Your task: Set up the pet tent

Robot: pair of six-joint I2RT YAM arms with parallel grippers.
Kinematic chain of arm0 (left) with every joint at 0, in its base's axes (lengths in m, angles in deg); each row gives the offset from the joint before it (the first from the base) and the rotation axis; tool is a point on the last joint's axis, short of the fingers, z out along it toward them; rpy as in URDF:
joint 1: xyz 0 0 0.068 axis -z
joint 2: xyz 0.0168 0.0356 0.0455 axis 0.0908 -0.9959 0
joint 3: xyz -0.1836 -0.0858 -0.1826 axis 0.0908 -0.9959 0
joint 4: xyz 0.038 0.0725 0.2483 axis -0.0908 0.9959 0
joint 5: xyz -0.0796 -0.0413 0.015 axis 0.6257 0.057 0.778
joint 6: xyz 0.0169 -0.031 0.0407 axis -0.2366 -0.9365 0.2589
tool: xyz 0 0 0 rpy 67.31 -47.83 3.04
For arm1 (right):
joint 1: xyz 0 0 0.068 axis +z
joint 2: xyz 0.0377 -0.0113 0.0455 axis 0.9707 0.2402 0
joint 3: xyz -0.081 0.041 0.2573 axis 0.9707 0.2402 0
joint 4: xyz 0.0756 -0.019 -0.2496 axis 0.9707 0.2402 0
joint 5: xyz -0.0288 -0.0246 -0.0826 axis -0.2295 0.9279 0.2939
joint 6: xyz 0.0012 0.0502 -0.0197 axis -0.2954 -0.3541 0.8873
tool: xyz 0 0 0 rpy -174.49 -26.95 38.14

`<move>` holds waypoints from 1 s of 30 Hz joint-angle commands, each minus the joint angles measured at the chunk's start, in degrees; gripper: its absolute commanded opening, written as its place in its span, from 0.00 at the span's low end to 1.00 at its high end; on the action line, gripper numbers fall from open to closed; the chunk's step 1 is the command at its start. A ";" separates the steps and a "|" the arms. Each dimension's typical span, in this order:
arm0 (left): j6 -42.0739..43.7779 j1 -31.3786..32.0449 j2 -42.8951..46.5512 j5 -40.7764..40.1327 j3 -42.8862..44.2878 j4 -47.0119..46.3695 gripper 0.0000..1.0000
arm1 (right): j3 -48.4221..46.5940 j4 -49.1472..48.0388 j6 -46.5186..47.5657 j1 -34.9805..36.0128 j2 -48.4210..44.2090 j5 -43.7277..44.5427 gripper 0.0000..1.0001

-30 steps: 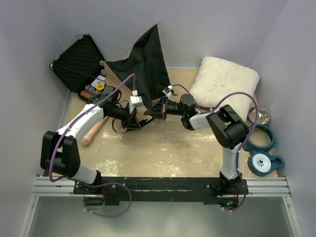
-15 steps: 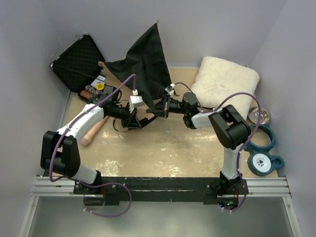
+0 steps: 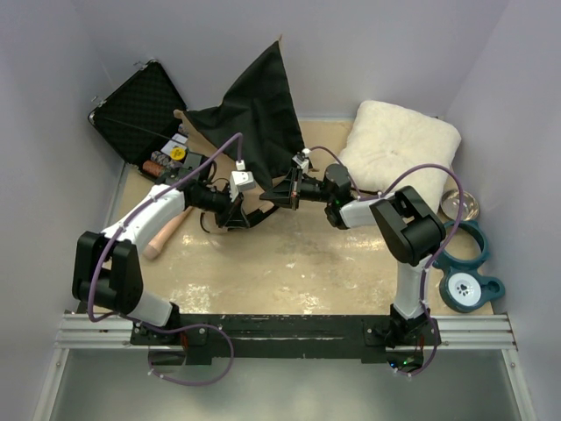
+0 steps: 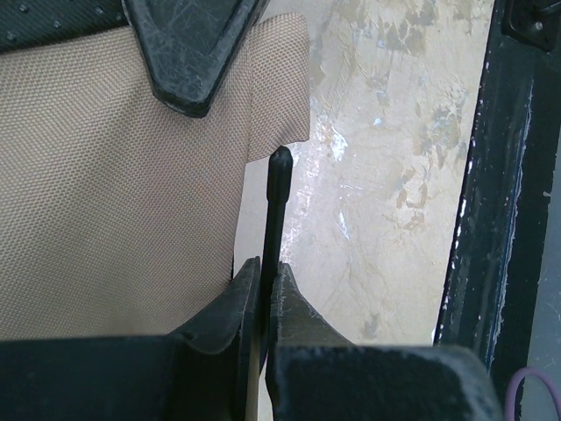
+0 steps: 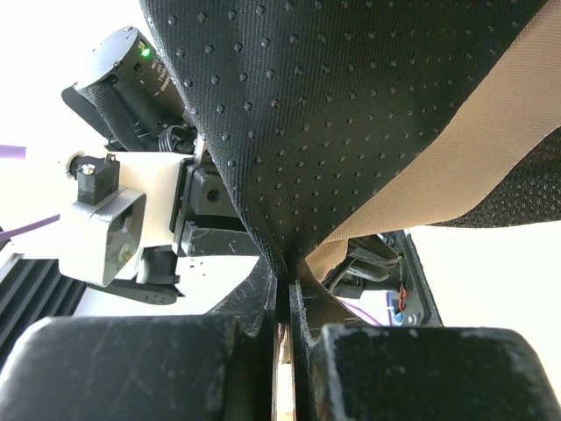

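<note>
The pet tent (image 3: 254, 110) stands partly raised at the back centre, black underside showing, a thin pole tip poking up at its peak. My left gripper (image 3: 241, 213) is shut on the end of a thin black pole (image 4: 277, 206), next to tan tent fabric (image 4: 114, 175). My right gripper (image 3: 279, 198) is shut on a pinch of the tent's black dotted fabric (image 5: 351, 114), with a tan edge (image 5: 456, 167) beside it. The two grippers are close together, facing each other. The doorway and pompom are hidden.
A white fluffy cushion (image 3: 399, 145) lies at the back right. An open black foam-lined case (image 3: 140, 110) with small items is at the back left. A tan stick-like object (image 3: 165, 235) lies under the left arm. A metal bowl (image 3: 463, 206) and teal pet dishes (image 3: 463, 263) sit right.
My right gripper has moved slightly up and back with the fabric during the first half second. The left arm has hardly moved. Nothing differs in the last half second.
</note>
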 commanded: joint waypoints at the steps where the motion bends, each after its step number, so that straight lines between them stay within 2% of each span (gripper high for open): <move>1: 1.01 -3.95 -3.96 -28.41 -3.23 10.42 0.00 | -1.47 -23.33 -4.42 -7.39 -8.87 2.46 0.00; 8: -0.22 -3.60 -4.66 -28.15 -1.73 10.43 0.00 | -1.20 -23.15 -4.24 -7.39 -8.78 2.72 0.00; 20: -3.21 -2.81 -4.66 -23.22 2.93 12.27 0.00 | 2.67 -24.56 -2.92 -5.46 -8.34 2.99 0.00; 30: -1.90 -0.35 -3.08 -24.97 -0.94 10.95 0.00 | 1.00 -23.42 -3.45 -4.76 -7.64 3.25 0.00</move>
